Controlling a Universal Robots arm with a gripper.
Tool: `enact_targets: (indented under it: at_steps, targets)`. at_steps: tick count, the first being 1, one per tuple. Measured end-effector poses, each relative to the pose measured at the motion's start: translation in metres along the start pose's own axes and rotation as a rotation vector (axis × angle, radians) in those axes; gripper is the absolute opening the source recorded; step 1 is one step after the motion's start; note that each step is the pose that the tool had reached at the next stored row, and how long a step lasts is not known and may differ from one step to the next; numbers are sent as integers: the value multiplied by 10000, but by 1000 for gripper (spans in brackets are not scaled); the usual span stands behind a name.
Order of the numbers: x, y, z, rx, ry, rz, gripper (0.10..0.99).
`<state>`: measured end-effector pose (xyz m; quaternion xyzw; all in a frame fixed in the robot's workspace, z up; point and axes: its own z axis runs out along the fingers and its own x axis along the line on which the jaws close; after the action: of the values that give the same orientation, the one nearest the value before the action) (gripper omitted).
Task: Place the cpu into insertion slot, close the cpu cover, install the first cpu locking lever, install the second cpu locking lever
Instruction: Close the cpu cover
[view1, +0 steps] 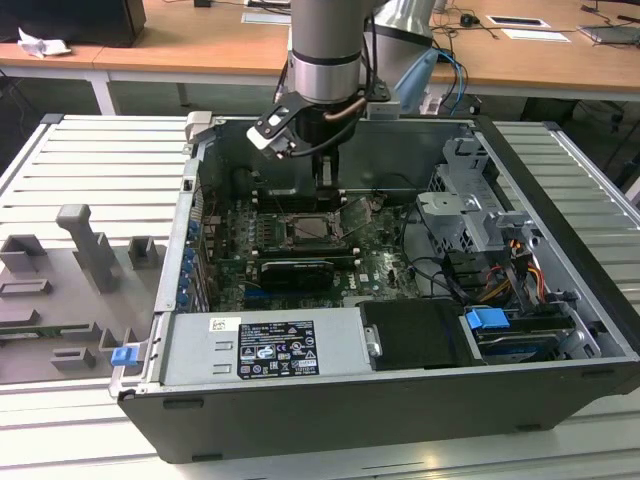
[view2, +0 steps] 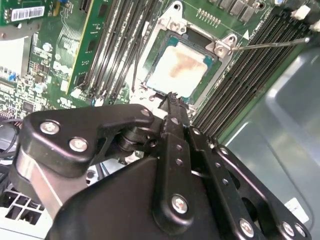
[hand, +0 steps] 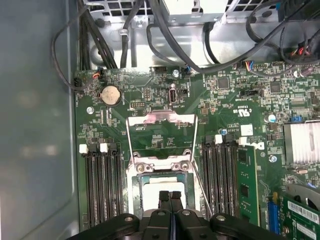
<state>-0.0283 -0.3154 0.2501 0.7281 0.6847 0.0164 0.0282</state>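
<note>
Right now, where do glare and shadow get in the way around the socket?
Second wrist view: the cpu top is washed pale by glare; first wrist view: the cpu cover edge glints pink, the pincer reads dark; exterior view: the insertion slot lies dim under the arm.

My hand (view2: 172, 100) is matt black, with shiny steel screw heads (view2: 180, 203). The chip (view2: 182, 70) has a dull silvery metal top, stained brown. Beside the chip, the cover (hand: 161, 118) is bright bare metal. Around the chip, the circuit board (hand: 100, 130) is glossy green, and the case wall (view2: 280, 115) is smooth grey painted metal.
</note>
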Motion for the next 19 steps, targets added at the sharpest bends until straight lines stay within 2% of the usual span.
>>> enact_targets:
  at_steps: [1, 16, 18, 19]
  targets:
    - [2, 27, 2, 18, 2, 0, 106]
    - [11, 200, 13, 91, 17, 0, 106]
    - [12, 214, -4, 101, 15, -1, 106]
    - [11, 219, -47, 112, 15, 0, 106]
